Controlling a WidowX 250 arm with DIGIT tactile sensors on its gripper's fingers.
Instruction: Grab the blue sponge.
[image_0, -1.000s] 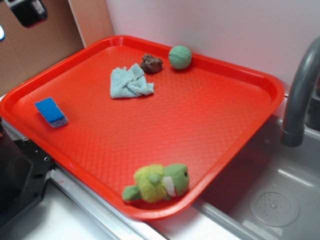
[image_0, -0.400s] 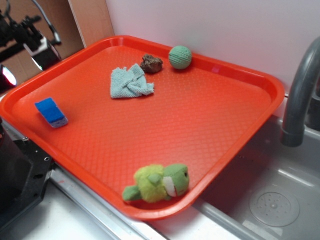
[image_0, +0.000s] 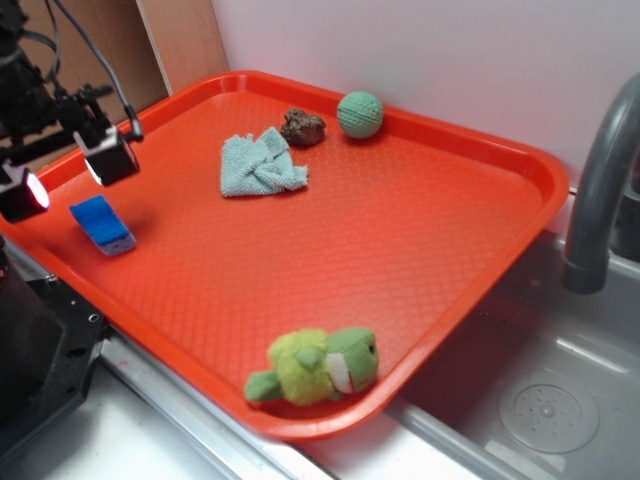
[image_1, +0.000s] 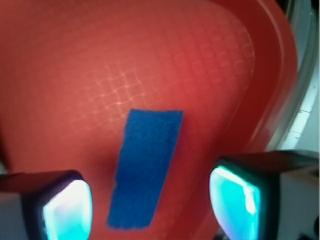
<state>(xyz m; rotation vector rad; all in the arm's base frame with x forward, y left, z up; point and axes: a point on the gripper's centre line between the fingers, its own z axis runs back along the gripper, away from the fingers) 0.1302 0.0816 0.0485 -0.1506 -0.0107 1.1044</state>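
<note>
The blue sponge (image_0: 101, 223) is a small bright blue block with a pale lower layer, lying on the red tray (image_0: 400, 260) near its left rim. My gripper (image_0: 68, 174) hangs open just above and behind it, fingers spread. In the wrist view the blue sponge (image_1: 146, 167) lies flat on the tray between my two glowing pads (image_1: 67, 210), closer to the left one, and my gripper (image_1: 150, 205) is open and holds nothing.
On the tray lie a pale teal rag (image_0: 258, 166), a brown lump (image_0: 303, 127) and a green ball (image_0: 360, 114) at the back, and a green plush toy (image_0: 315, 365) at the front. A grey tap (image_0: 600, 190) and sink (image_0: 545, 400) stand to the right.
My gripper has come in from the upper left and moved down toward the sponge. The sponge and the other objects have not moved.
</note>
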